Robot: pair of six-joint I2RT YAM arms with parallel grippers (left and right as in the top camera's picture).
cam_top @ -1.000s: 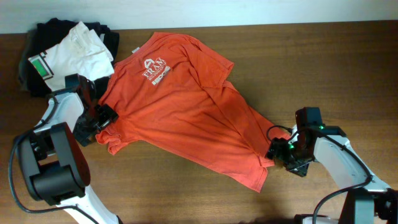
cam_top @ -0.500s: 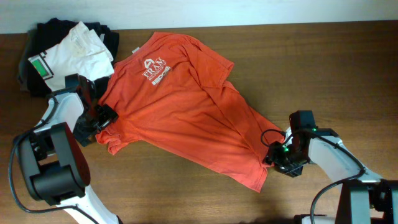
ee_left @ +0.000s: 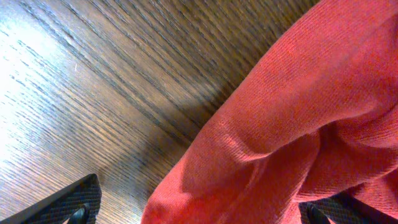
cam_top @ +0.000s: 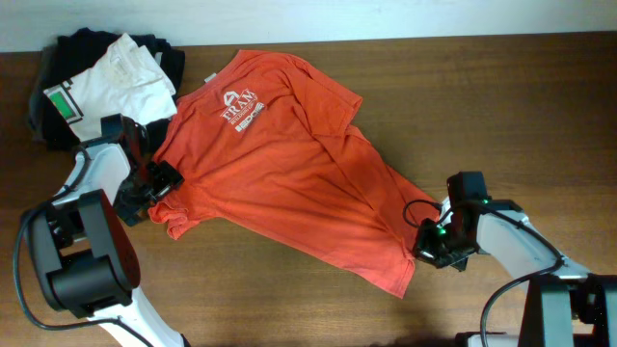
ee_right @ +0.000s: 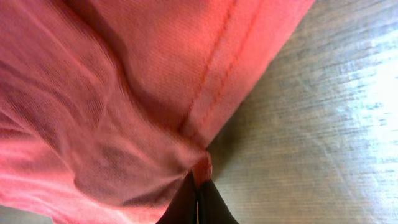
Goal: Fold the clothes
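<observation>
**Fingers on the right clamp the shirt's lower corner**

Fingers of the right arm (ee_right: 196, 202), spread a second ago, are now pressed together, and the right wrist view shows a small fold of the stitched hem (ee_right: 214, 102) pinched between their tips. Overhead they sit at about 4 o'clock on the counter (cam_top: 501, 106), right at the cloth's edge. That grip looks like the start of a pull to spread the shirt: with this corner held, the bottom of the garment could be drawn outward and straightened.

The left fingers (cam_top: 162, 183) have not moved. They stand wide apart at about 9 o'clock, one on each side of a rumpled sleeve in the left wrist view, holding nothing.

The red-orange T-shirt (cam_top: 289, 164) lies face up and unfolded, running slantwise from 11 o'clock down to 5 o'clock. Its white lettering (cam_top: 239, 108) and neck label (cam_top: 208, 79) sit at the upper end. The cloth is soft and creased, with a long ridge down the middle, the far sleeve doubled over at about 1 o'clock and the near sleeve bunched by the left fingers. No fold has been made yet.

At 10 o'clock a white garment (cam_top: 111, 77) rests on black garments (cam_top: 43, 120), just beside the shirt's shoulder.
</observation>
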